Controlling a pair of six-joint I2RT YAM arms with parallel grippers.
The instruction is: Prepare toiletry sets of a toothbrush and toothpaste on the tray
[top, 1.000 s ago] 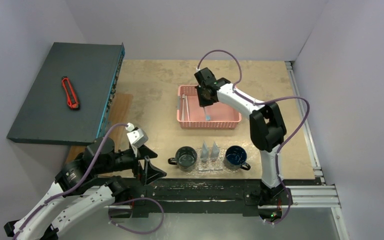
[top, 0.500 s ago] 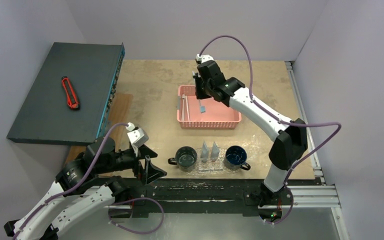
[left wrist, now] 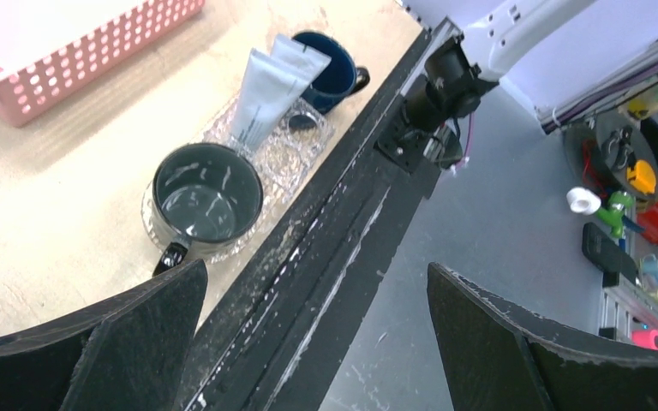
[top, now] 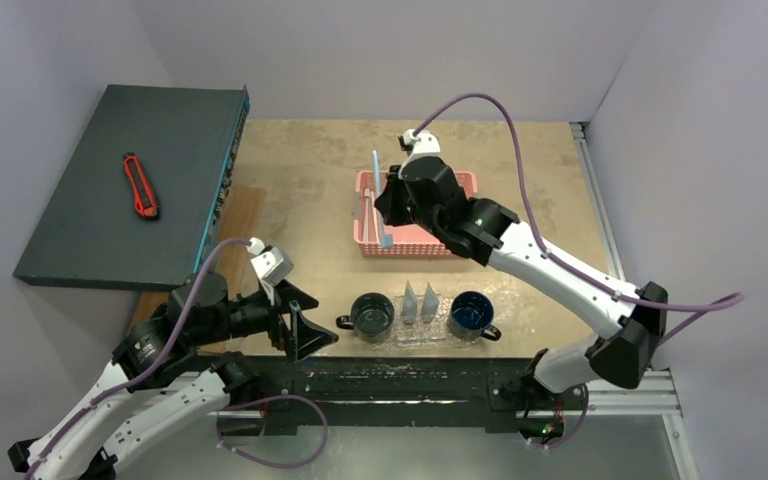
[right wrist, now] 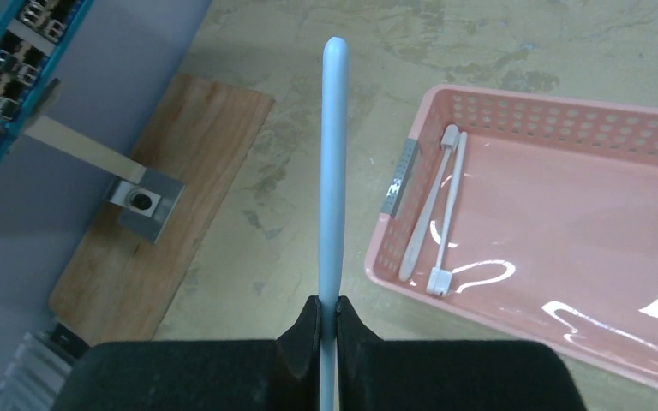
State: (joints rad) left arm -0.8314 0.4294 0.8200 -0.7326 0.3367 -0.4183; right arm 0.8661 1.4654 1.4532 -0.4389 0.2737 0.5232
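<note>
My right gripper (top: pixel 383 203) (right wrist: pixel 329 308) is shut on a slim pale-blue toothbrush (top: pixel 379 185) (right wrist: pixel 332 163) and holds it in the air over the left end of the pink basket (top: pixel 430 246) (right wrist: pixel 565 128). Two more pale toothbrushes (right wrist: pixel 435 205) lie in the basket's left end. The clear bumpy tray (top: pixel 416 338) (left wrist: pixel 296 158) sits at the near table edge. It carries a dark green mug (top: pixel 372 315) (left wrist: pixel 208 195), two silvery tubes (top: pixel 419 300) (left wrist: pixel 261 86) and a blue mug (top: pixel 471 313) (left wrist: pixel 330 64). My left gripper (top: pixel 295 328) (left wrist: pixel 315 270) is open and empty, left of the tray.
A dark grey box (top: pixel 110 230) with a red utility knife (top: pixel 140 185) stands at the left. A wooden board (top: pixel 245 215) (right wrist: pixel 163 214) lies beside it. A small metal block (right wrist: pixel 141 201) sits on the board.
My right arm has lifted the toothbrush out of the basket and swung it left and nearer, turning it more upright. My left gripper has shifted slightly.
</note>
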